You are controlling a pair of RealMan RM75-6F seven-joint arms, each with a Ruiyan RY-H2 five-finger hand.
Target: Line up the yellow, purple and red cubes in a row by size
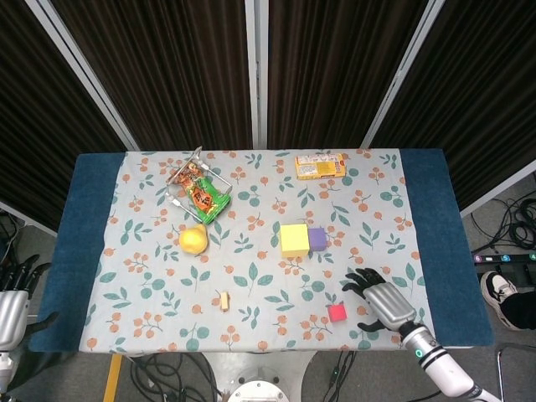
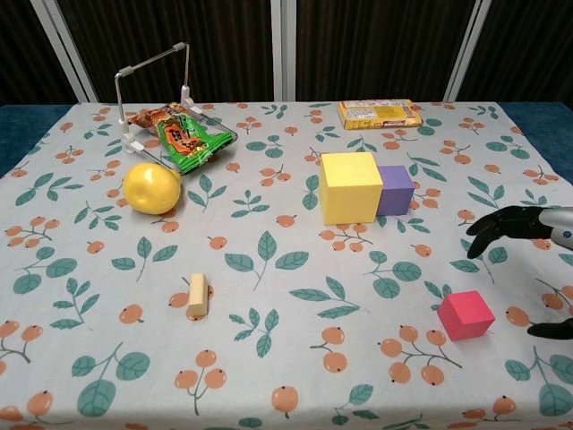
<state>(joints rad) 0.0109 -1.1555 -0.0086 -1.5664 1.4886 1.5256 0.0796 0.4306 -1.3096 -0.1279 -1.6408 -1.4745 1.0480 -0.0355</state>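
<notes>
Right robot hand [image 1: 381, 300] open beside red cube [image 2: 466, 314]; box [image 2: 379, 113] lettering possibly unreadable

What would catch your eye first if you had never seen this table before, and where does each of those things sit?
The yellow cube stands mid-table with the smaller purple cube pressed against its right side. The little red cube sits alone near the front right, with the right hand just beside it, fingers spread, holding nothing. A yellow fruit lies at the left, below a snack bag on a wire rack.
</notes>
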